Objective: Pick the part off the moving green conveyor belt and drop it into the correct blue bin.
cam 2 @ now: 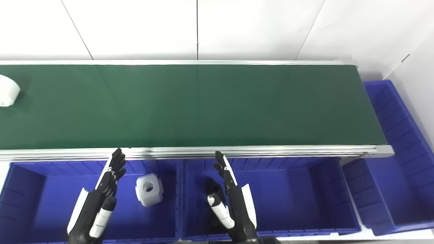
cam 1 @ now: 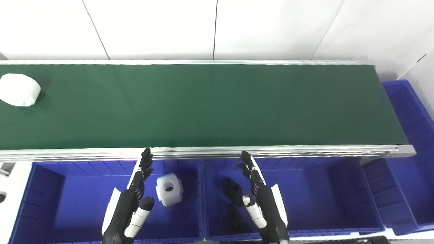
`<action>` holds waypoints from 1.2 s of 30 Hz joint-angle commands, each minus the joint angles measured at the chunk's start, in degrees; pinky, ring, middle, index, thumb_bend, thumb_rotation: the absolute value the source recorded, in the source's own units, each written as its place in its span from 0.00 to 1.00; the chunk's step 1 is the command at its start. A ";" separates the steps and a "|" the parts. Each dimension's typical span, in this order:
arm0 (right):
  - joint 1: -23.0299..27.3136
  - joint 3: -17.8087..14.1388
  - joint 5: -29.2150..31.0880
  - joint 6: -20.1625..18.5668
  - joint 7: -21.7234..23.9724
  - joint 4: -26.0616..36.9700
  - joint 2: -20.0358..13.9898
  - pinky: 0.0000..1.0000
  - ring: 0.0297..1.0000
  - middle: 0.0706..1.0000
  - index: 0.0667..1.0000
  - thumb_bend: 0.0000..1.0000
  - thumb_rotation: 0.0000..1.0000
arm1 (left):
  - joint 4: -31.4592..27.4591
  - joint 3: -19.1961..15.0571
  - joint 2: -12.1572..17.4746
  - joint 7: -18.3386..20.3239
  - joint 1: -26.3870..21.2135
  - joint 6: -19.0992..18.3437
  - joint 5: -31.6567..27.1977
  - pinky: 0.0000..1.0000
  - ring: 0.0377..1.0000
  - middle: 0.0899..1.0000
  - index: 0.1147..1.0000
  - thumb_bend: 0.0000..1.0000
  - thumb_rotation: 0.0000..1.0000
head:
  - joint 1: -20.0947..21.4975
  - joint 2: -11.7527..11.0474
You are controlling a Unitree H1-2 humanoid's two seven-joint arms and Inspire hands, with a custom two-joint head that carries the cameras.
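Observation:
A white round part (cam 1: pixel 18 89) lies on the green conveyor belt (cam 1: pixel 217 105) at its far left end; in the right eye view (cam 2: pixel 7 90) it is cut by the frame edge. My left hand (cam 1: pixel 130 203) is open and empty, held over the left blue bin (cam 1: pixel 67 206), fingers pointing toward the belt edge. My right hand (cam 1: pixel 259 200) is open and empty over the middle blue bin (cam 1: pixel 322 203). Both hands are far from the part.
A white block with a round hole (cam 1: pixel 169 189) lies in the left bin beside my left hand. A black part (cam 1: pixel 232 188) lies in the middle bin next to my right hand. Another blue bin (cam 1: pixel 412 135) stands past the belt's right end. A white wall is behind.

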State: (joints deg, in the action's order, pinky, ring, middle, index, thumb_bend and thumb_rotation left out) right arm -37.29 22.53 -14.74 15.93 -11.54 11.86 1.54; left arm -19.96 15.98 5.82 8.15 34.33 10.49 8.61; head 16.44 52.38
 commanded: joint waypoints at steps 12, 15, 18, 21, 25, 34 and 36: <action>-1.30 2.08 0.31 2.22 0.33 1.04 3.41 0.95 0.93 0.95 0.96 0.87 1.00 | 2.68 0.30 -0.66 -1.67 -0.10 7.41 2.13 0.95 0.99 1.00 1.00 0.78 0.96 | -2.87 -1.56; -1.06 2.11 0.52 3.24 0.33 0.51 3.32 0.94 0.93 0.95 0.97 0.85 1.00 | 2.20 0.29 -0.88 -1.54 0.03 6.55 1.79 0.96 0.99 1.00 1.00 0.80 0.96 | -2.64 -1.56; -0.99 2.12 0.77 3.68 0.37 0.23 3.25 0.94 0.93 0.95 0.97 0.84 1.00 | 2.10 0.39 -0.85 -1.53 0.06 6.44 1.77 0.97 0.99 1.00 1.00 0.80 0.96 | -2.64 -1.56; -0.99 2.17 0.99 4.05 0.41 -0.06 3.22 0.94 0.93 0.96 0.97 0.83 1.00 | 2.00 0.38 -0.81 -1.54 0.12 6.18 1.99 0.97 0.99 1.00 1.00 0.80 0.96 | -2.54 -1.89; -1.04 2.17 0.93 4.19 0.38 -0.20 3.23 0.94 0.94 0.96 0.98 0.84 1.00 | 2.03 0.44 -0.74 -1.42 0.12 6.10 1.78 0.97 0.99 1.00 1.00 0.80 0.96 | -2.60 -2.12; -0.90 2.03 1.15 3.68 0.50 0.06 3.26 0.94 0.93 0.96 0.98 0.84 1.00 | 1.84 -0.18 -0.74 -1.96 0.31 6.50 1.86 0.94 0.98 1.00 1.00 0.80 0.97 | -3.37 -1.98; -0.67 2.01 1.52 3.75 0.59 -0.07 3.32 0.94 0.93 0.96 0.98 0.83 1.00 | 1.24 -0.63 -0.43 -1.97 0.64 6.60 1.24 0.94 0.98 1.00 1.00 0.78 0.97 | -3.56 -2.01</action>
State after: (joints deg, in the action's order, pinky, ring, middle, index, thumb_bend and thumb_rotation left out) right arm -37.35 22.38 -13.63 16.74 -11.53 11.58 1.50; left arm -16.59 15.59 5.21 6.94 34.36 15.19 10.55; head 12.92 50.36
